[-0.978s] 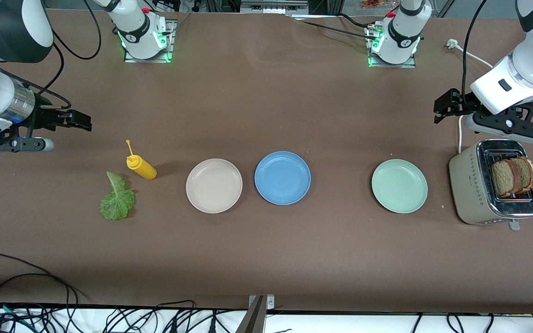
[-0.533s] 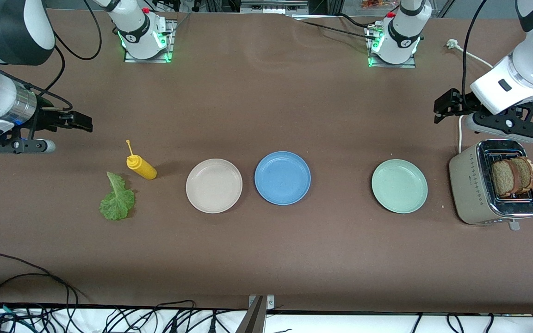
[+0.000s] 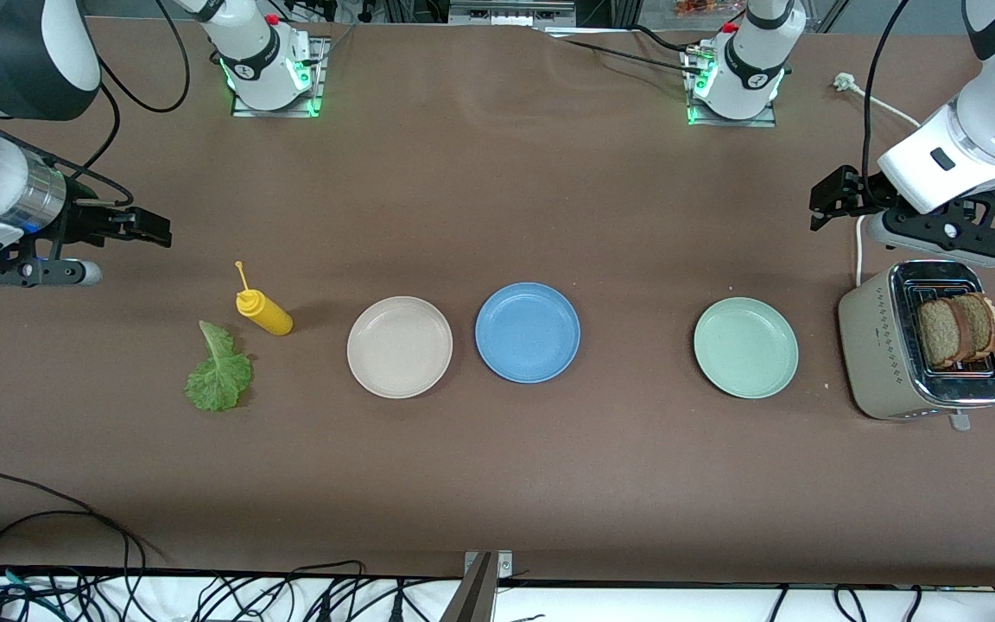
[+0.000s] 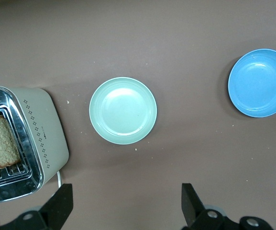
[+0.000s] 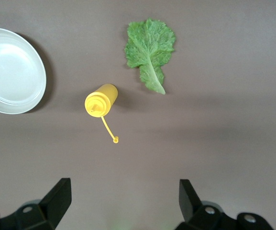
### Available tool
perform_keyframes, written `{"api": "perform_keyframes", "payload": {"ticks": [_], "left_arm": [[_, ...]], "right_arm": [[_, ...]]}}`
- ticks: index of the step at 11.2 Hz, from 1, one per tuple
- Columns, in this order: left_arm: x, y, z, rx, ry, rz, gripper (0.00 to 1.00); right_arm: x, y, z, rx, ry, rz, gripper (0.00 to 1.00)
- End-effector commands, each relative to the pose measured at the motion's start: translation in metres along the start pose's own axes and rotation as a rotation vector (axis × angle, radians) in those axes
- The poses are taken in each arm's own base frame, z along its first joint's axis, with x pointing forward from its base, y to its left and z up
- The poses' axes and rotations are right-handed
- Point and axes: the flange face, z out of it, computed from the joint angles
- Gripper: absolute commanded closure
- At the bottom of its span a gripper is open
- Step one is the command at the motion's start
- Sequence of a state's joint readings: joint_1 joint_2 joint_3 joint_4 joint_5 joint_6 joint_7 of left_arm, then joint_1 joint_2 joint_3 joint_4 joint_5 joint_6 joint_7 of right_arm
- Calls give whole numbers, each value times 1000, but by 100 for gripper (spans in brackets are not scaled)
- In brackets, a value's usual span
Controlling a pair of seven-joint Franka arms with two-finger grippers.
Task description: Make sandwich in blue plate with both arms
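The left gripper (image 3: 826,200) hangs in the air with its jaws spread wide and nothing between them, over bare table beside the toaster (image 3: 882,345). Two bread slices (image 3: 957,328) stand in the toaster's slots. The right gripper (image 3: 148,228) also hangs wide open and empty, over bare table near the mustard bottle (image 3: 264,313) and lettuce (image 3: 219,371). The blue plate (image 3: 528,333) sits mid-table between the two grippers, well apart from both, with a beige plate (image 3: 400,346) beside it and a green plate (image 3: 746,347) toward the toaster.

High front camera facing both arms, 2 wrist cameras looking down, blue plate (image 3: 528,333) shared.
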State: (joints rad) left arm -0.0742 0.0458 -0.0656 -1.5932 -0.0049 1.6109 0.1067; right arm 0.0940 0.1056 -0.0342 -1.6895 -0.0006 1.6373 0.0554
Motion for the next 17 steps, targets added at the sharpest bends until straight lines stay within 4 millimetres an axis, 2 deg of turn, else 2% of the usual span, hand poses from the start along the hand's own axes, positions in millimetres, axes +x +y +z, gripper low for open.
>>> {"api": "perform_keyframes", "payload": {"ticks": [1, 14, 17], "left_arm": [[-2, -2, -6, 9, 4, 18, 0], [-2, -2, -6, 9, 4, 21, 0], [-2, -2, -6, 9, 4, 21, 0]], "right_arm": [[-1, 1, -6, 12, -2, 2, 0], [-2, 1, -6, 13, -5, 0, 0], [2, 0, 0, 16, -9, -13, 0]]}}
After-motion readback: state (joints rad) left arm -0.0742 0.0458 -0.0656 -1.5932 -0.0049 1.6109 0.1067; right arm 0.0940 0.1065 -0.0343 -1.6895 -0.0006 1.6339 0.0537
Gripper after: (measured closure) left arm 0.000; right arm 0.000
